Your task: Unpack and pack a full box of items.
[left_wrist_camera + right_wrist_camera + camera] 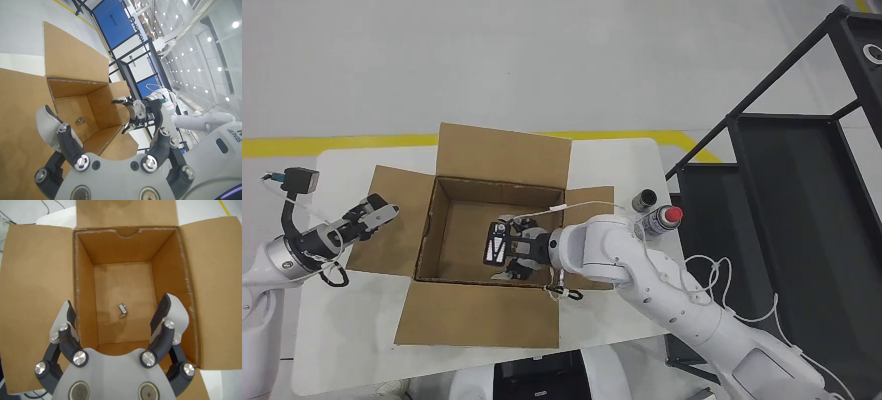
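Over on the left, the left gripper [382, 213] hangs above the box's spread-out left flap, off to the side of the opening. Its fingers are parted wide with nothing between them. I'd say it is parked there to keep out of the other arm's way, and perhaps to be on hand to steady the flap.

The cardboard box [504, 155] sits in the middle of the table [342, 320] with all 4 flaps folded outward, which leaves the whole opening free from above. It looks nearly emptied. 1 small metal bracket [123, 310] lies on the floor of the box, near the middle and clear of every wall.

The right gripper [117, 304] is held over the opening, tilted well off straight down, with the bracket below and roughly between its fingers. The jaws are wide apart and grip nothing. To me that reads as lining up for a reach down to the bottom, and the part is small and flat enough that pinching it could be fiddly.

Further right, 2 cans stand upright on the table just beside the right flap. A dark-topped can [645, 200] and a red-capped can [670, 217] are close together, probably set there as unpacked goods. A black rack [802, 180] stands beyond them.
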Robot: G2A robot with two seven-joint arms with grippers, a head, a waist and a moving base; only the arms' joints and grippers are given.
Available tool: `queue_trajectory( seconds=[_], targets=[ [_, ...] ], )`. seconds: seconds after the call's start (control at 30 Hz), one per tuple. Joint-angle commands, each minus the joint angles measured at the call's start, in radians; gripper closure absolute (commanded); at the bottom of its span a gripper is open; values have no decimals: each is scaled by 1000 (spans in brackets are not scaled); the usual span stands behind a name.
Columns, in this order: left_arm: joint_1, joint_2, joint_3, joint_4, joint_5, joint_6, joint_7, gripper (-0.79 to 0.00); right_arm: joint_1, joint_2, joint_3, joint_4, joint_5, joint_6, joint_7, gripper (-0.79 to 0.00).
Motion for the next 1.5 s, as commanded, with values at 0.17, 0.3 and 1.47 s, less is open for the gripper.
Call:
queue_trajectory(
  seconds=[0.17,0.3,1.47],
  targets=[
    [0,0,0,0,0,0,0,-785,-3,1,0,-4,-14,-3,-3,-785],
    [0,0,0,0,0,0,0,-785,-3,1,0,-4,-14,-3,-3,-785],
    [0,0,0,0,0,0,0,-785,394,-260,-391,662,-13,137,48,-785]
  ],
)
